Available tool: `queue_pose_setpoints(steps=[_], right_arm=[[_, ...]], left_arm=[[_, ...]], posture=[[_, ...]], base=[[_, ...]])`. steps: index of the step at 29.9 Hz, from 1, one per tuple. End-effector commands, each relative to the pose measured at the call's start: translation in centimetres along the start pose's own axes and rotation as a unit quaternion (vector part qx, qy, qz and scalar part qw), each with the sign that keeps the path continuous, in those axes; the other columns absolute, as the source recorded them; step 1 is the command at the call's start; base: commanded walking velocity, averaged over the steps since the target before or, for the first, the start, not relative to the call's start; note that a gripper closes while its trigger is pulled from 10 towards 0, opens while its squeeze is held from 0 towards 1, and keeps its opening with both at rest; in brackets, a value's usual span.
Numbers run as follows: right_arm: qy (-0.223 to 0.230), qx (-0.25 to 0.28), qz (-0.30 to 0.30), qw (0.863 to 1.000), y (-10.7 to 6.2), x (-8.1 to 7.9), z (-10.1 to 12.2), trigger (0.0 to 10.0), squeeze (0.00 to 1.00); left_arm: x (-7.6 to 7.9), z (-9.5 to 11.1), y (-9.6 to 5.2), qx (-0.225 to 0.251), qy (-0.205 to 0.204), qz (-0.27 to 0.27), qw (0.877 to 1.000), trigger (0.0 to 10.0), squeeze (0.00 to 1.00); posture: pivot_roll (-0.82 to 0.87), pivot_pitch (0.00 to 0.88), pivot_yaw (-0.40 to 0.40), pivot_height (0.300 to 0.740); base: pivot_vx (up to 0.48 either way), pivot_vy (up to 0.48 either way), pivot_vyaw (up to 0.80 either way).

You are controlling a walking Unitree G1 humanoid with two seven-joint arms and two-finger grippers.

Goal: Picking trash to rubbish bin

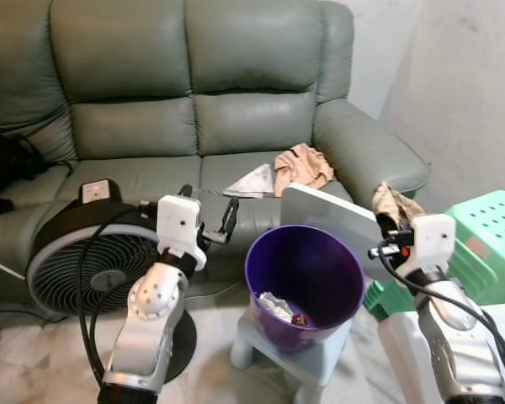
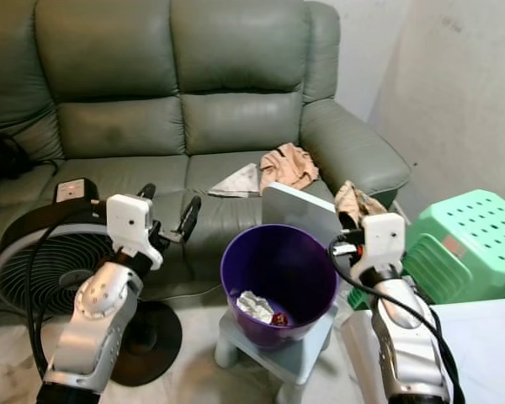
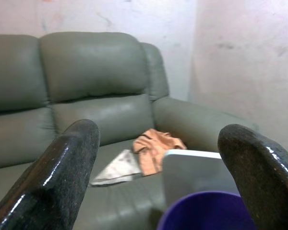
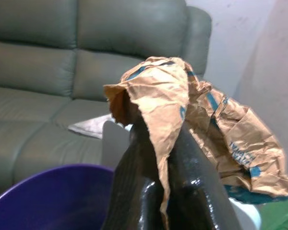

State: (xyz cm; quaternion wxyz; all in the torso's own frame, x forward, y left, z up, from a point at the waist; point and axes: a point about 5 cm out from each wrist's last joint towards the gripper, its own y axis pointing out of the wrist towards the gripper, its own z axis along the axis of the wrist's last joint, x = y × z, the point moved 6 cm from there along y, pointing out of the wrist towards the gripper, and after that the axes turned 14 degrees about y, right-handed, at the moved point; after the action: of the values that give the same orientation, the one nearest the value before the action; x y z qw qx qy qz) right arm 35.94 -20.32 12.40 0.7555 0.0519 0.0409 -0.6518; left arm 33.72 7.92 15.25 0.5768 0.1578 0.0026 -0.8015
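Observation:
A purple rubbish bin (image 1: 305, 282) stands on a small grey chair (image 1: 290, 362) in front of the green sofa, with scraps of trash (image 1: 278, 307) at its bottom. My right gripper (image 1: 385, 220) is shut on a crumpled brown paper bag (image 4: 182, 110), held just right of the bin's rim and level with it. My left gripper (image 1: 207, 214) is open with nothing between its fingers, left of the bin over the sofa's front edge. On the sofa seat lie a grey paper triangle (image 1: 252, 181) and a peach cloth wad (image 1: 303, 167).
A black floor fan (image 1: 93, 265) stands at the left, its cable looping by my left arm. The small chair's grey backrest stands behind the bin. A green perforated plastic stool (image 1: 488, 240) sits at the right, near the wall.

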Motion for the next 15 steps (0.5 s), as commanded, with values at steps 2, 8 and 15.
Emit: queue_pose_setpoints(steps=[2,8,15], right_arm=[[-0.005,-0.009,0.014,1.0,0.8,-0.2,-0.4,10.0,0.0],[-0.008,-0.035,0.02,0.999,2.4,-0.4,-1.9,10.0,0.0],[-0.007,-0.07,0.022,0.997,3.1,-0.1,-3.6,10.0,0.0]], left_arm=[[1.5,0.7,-0.6,0.012,-0.01,-0.028,0.999,10.0,0.0],[3.8,0.9,-1.8,0.012,-0.019,-0.051,0.998,10.0,0.0],[6.2,1.5,-3.4,0.016,-0.015,-0.087,0.996,10.0,0.0]], posture=[[0.01,0.064,-0.042,0.74],[0.02,0.085,-0.065,0.74],[0.05,0.13,-0.102,0.74]], base=[[0.0,0.0,0.0],[0.0,0.0,0.0],[0.0,0.0,0.0]])
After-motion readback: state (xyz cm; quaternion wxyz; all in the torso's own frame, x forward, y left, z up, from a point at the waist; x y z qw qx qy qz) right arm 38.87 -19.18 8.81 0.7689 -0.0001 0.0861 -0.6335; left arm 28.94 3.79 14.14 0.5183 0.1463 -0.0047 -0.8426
